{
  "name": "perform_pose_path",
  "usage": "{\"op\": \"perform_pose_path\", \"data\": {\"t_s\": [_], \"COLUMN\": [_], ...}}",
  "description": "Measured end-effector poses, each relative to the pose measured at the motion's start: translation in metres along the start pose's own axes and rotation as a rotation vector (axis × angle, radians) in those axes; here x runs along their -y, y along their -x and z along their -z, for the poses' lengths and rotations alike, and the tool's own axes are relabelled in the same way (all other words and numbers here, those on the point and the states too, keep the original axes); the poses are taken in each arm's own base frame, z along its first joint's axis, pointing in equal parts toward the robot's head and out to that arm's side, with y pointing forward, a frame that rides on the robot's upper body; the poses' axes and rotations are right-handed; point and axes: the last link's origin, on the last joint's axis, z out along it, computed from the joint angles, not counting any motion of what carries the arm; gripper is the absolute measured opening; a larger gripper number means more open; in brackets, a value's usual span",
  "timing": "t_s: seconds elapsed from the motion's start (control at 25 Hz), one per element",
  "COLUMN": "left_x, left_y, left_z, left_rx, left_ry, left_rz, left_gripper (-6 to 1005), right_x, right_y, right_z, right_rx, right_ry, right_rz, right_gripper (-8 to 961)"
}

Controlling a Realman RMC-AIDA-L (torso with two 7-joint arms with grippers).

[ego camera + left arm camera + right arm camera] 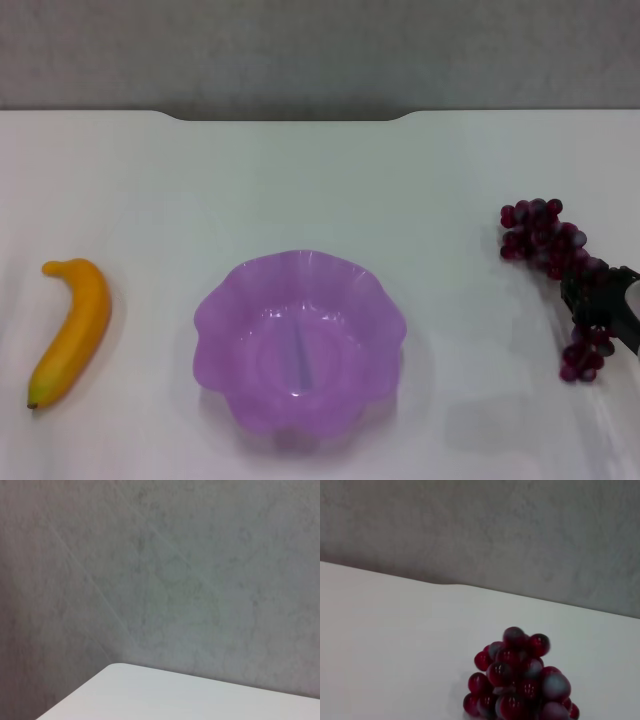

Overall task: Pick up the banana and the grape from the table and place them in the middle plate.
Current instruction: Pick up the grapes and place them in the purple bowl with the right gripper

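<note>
Right pincer point(600, 305) sits at the right edge of the head frame, low over the grape point(552, 252), across the bunch's near third. Dark fingers lie on either side of the cluster, but whether they already pinch it or stand spread around it, I cannot tell. Bunch lies flat on the table point(320, 180), running from centre right down toward the lower right; a few berries show below the pincer. Right wrist view shows the far end of the bunch at bottom centre.

Grape, by look: many small glossy beads, probably light and loosely jointed, likely to sag and swing from a single hold. Round berries may slip; a hold across the thick middle or the stem line seems safer than the tail.

Banana point(72, 330) lies at lower left, well apart from the plate point(215, 320) at bottom centre. Looks smooth, stiff, light; best taken across its mid-length.

Plate holds nothing. Left pincer is out of view.
</note>
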Motion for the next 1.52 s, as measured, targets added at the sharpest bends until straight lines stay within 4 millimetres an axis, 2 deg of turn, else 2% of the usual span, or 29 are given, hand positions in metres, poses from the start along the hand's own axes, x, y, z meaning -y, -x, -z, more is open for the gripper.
{"op": "perform_pose_path", "data": {"t_s": [0.28, 0.76, 1.0, 1.2, 1.52], "left_x": [0.001, 0.0, 0.0, 0.0, 0.0], "left_y": [0.0, 0.0, -0.001, -0.001, -0.001], "left_z": [0.0, 0.0, 0.0, 0.0, 0.0], "left_rx": [-0.002, -0.002, -0.003, -0.003, -0.003], "left_ry": [-0.003, 0.0, 0.0, 0.0, 0.0], "left_rz": [0.001, -0.001, -0.001, -0.002, -0.002], "left_gripper": [862, 862, 861, 861, 862], "right_x": [0.003, 0.004, 0.001, -0.008, -0.04], "right_y": [0.001, 0.028, 0.049, 0.073, 0.118], "right_z": [0.001, 0.0, 0.001, -0.006, -0.021], "right_rx": [0.01, 0.173, 0.292, 0.36, 0.45], "right_ry": [-0.007, -0.015, 0.005, 0.042, 0.178], "right_rz": [0.002, -0.021, -0.074, -0.061, 0.042], "right_gripper": [417, 392, 367, 337, 316]}}
